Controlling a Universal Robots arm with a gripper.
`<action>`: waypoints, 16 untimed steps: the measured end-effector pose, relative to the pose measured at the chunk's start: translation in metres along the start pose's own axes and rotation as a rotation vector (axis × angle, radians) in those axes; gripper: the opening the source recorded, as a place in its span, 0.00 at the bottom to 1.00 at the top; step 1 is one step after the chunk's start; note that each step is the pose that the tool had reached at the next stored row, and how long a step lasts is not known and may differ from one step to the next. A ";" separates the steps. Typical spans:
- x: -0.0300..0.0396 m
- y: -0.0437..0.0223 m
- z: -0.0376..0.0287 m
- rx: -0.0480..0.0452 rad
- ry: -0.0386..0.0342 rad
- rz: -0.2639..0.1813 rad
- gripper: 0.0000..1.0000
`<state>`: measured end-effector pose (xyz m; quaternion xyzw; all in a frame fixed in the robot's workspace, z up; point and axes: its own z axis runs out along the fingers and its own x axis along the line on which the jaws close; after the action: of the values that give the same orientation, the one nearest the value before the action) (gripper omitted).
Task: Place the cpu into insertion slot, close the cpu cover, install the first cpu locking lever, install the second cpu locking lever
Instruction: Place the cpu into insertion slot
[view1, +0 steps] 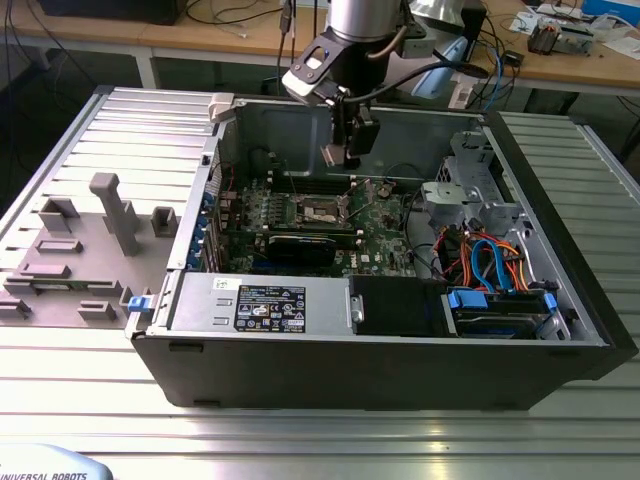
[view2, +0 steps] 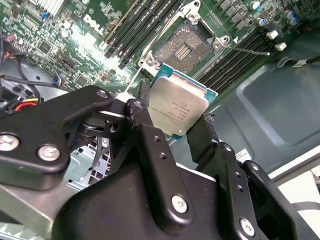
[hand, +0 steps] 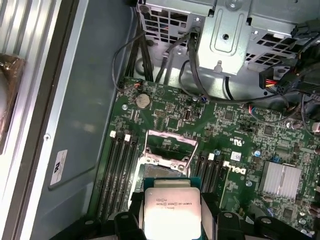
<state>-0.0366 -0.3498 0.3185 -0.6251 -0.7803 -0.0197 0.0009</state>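
Note:
My gripper (view1: 345, 152) hangs inside the open computer case, above the green circuit board. It is shut on the cpu (view2: 181, 102), a flat square chip with a silvery top, gripped by two opposite edges between black fingers (view2: 145, 107). The insertion slot (view2: 186, 45) lies open below and ahead of the chip, its dark centre bare. The cpu cover (hand: 171, 141) stands raised on its hinge beside the slot. In the first wrist view the cpu (hand: 172, 209) hides the near part of the slot. Two thin lever rods (view2: 252, 50) stick out loose beside the slot.
Long memory slots (hand: 119, 170) flank the socket on both sides. A black graphics card (view1: 300, 246) lies nearer the case's front wall. A metal drive cage (hand: 225, 35) with cables (view1: 485, 260) fills the exterior view's right. A grey fixture (view1: 110, 215) sits outside at the left.

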 end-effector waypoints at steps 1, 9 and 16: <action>0.0000 -0.0001 0.0018 0.0000 -0.0005 0.019 0.54; 0.0005 -0.0027 0.0082 -0.0094 -0.0033 0.042 0.54; 0.0005 -0.0027 0.0091 -0.0095 -0.0033 0.043 0.54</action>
<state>-0.0392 -0.3496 0.3093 -0.6419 -0.7664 -0.0224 -0.0029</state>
